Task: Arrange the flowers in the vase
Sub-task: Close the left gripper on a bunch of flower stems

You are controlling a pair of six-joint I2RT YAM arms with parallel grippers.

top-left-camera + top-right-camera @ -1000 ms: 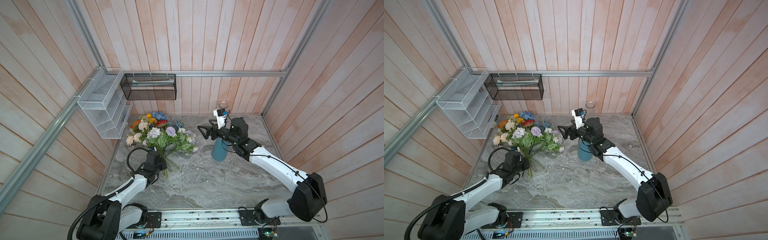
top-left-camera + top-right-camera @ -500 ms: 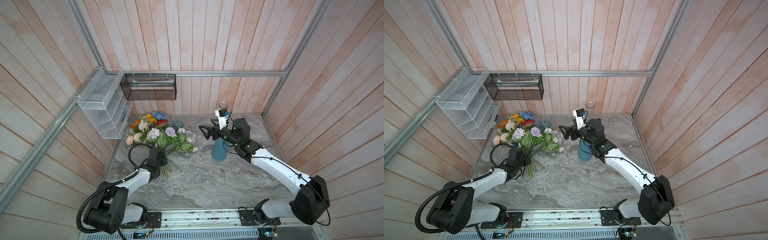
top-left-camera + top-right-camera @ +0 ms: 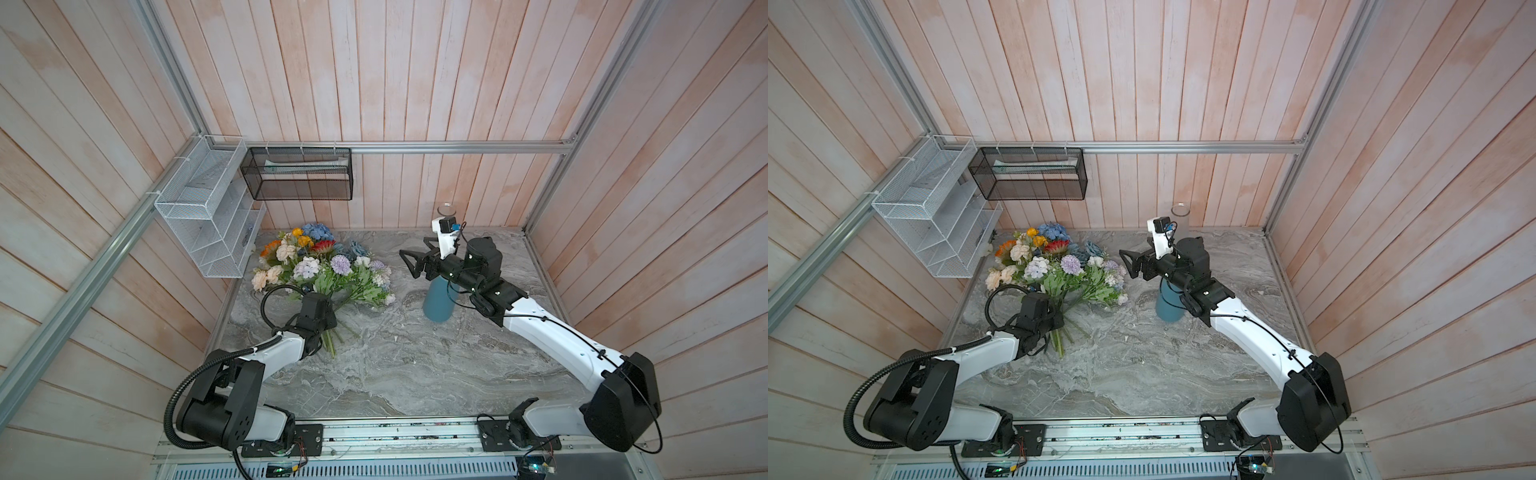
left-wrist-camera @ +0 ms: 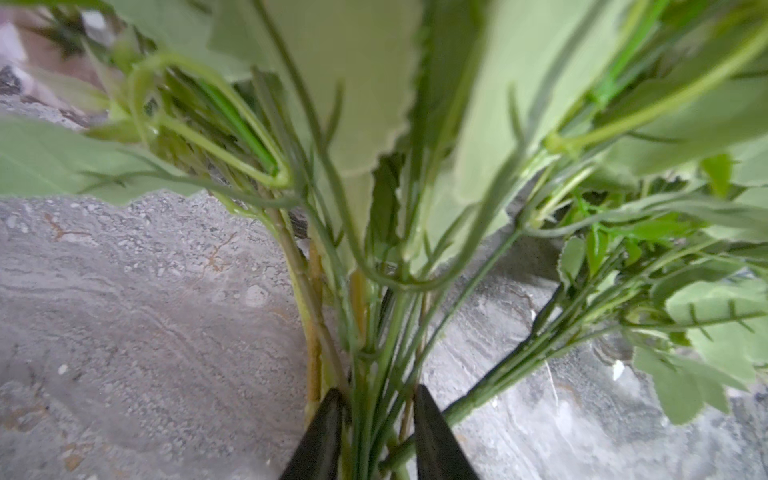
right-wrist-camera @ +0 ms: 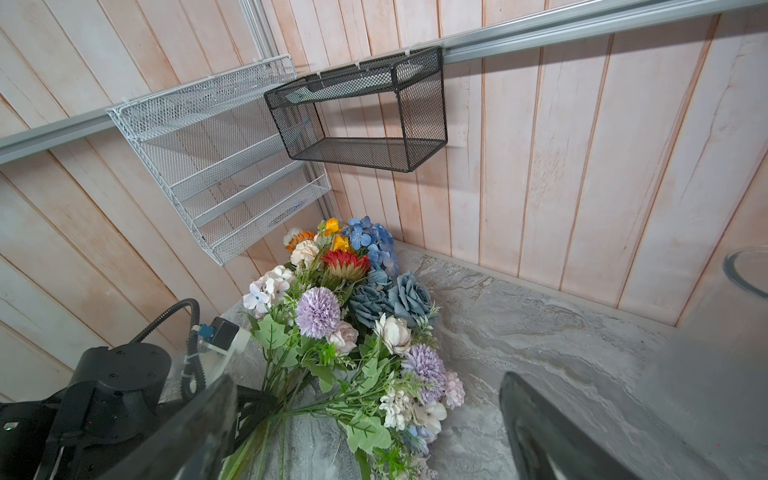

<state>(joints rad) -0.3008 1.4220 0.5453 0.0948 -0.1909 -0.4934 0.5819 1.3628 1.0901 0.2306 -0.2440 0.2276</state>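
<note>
Now flowers lie bunched, mixed blooms; stems inside left hand, grip unclear; right hand released.

I'm looking down on a grey marbled counter boxed in by pale pink plank walls. A white wire-mesh rack hangs in the left corner. Just beside it a black mesh basket hangs from the aluminium rail, with something pale in its upper tier.
</note>
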